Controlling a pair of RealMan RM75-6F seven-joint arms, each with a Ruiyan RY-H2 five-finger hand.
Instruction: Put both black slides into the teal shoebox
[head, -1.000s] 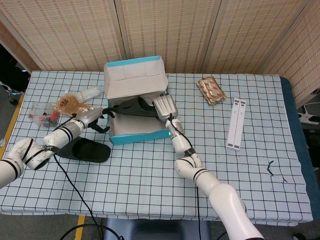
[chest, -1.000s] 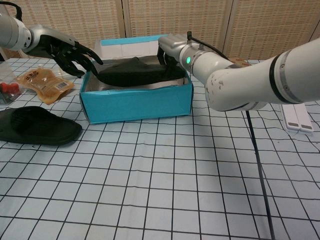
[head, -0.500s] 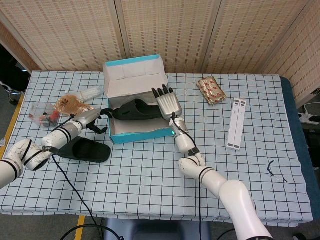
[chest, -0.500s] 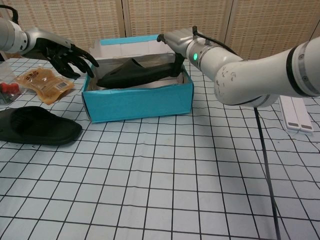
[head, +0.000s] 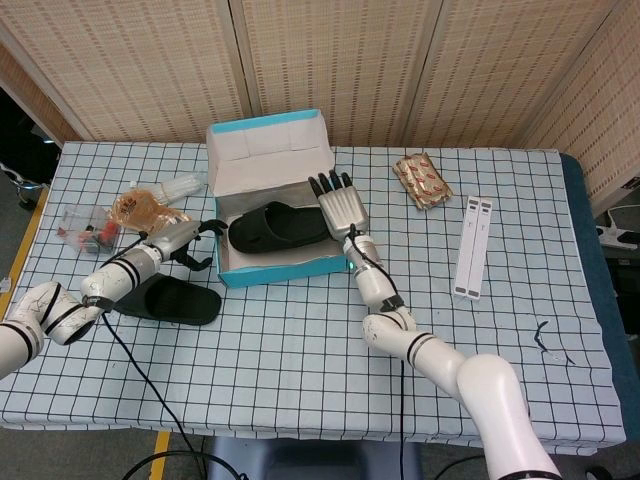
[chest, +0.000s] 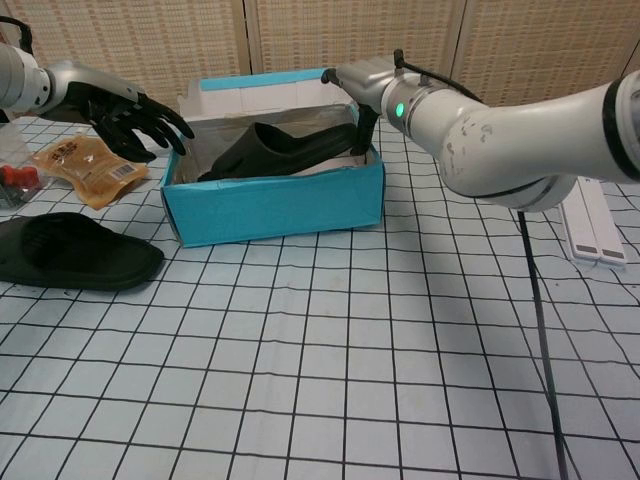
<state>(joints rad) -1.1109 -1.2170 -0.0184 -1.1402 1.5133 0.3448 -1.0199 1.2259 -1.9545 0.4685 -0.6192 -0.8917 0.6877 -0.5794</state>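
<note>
One black slide (head: 280, 226) (chest: 275, 152) lies inside the teal shoebox (head: 290, 270) (chest: 275, 205), its heel end leaning up toward the right wall. The other black slide (head: 172, 300) (chest: 70, 251) lies on the table left of the box. My right hand (head: 340, 205) (chest: 362, 85) hovers over the box's right end, flat with fingers spread, holding nothing. My left hand (head: 190, 240) (chest: 135, 115) is just outside the box's left wall, fingers apart and empty.
Snack packets (head: 145, 207) (chest: 85, 160) and a small clear bag (head: 85, 225) lie at the left. A red-gold packet (head: 422, 180) and a white strip (head: 473, 247) (chest: 588, 225) lie to the right. The box lid (head: 268, 150) stands up at the back.
My right hand let go of the slide and opened flat above the box. The slide dropped into the box. My left hand drew back to the left.
</note>
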